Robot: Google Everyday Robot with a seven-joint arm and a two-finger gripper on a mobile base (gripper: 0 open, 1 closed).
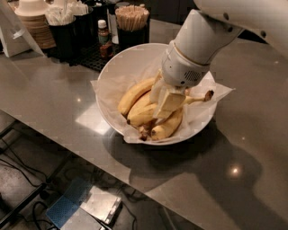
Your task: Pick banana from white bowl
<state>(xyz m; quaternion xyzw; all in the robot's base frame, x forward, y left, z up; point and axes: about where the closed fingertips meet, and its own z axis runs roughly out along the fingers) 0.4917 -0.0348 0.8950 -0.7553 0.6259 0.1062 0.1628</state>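
The white bowl (109, 67), lined with crinkled white paper, stands on the grey counter and holds three yellow bananas. The banana (169, 127) with the long thin stem (197, 99) and dark knob lies at the bowl's right side. Two shorter-stemmed bananas (135, 92) lie to its left. My gripper (164, 102) reaches down into the bowl from the upper right. It sits right over the upper part of the long-stemmed banana and hides it there. Whether it holds the banana does not show.
Behind the bowl stand a black organiser (72, 33), a cup of wooden stir sticks (132, 17), a small bottle (104, 36) and stacked white lids (30, 8). The counter's front edge runs diagonally below the bowl, and a flat device (85, 206) lies on the floor below it.
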